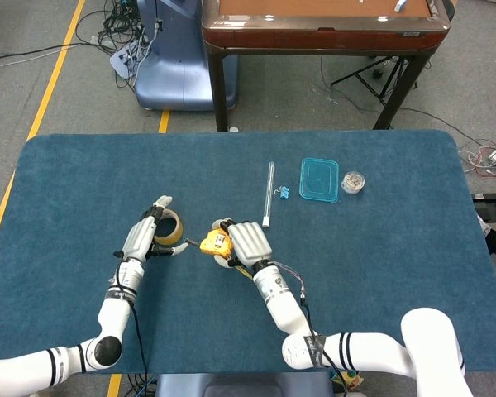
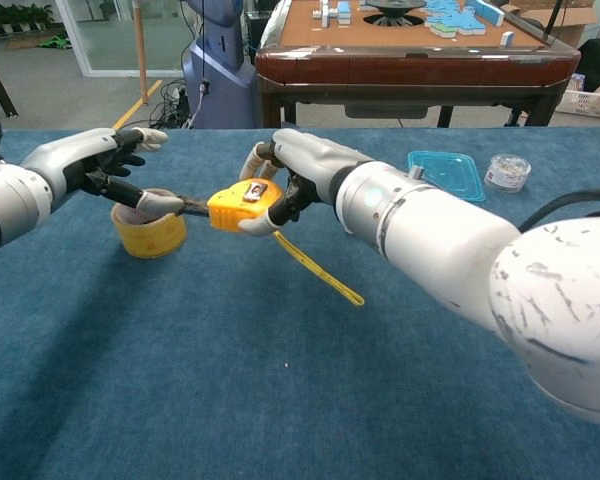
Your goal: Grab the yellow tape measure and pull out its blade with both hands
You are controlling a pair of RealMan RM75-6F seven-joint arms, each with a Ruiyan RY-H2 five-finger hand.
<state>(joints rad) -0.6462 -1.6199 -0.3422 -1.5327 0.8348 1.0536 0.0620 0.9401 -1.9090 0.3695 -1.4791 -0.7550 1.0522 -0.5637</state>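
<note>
Your right hand (image 2: 298, 165) wraps around the yellow tape measure (image 2: 242, 205). Your left hand (image 2: 102, 165) pinches its blade (image 2: 194, 208) tip beside it.

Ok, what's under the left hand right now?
The yellow tape roll stands below the left hand, whose fingers pinch a dark strip leading to the tape measure. The roll's far rim is hidden.

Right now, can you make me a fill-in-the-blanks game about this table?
The right robot hand holds the ____ tape measure.
The left robot hand pulls its tip above a roll of ____.
The teal lid lies beside a small clear ____.
The table cover is ____.

Missing words: yellow, tape, jar, blue
</note>
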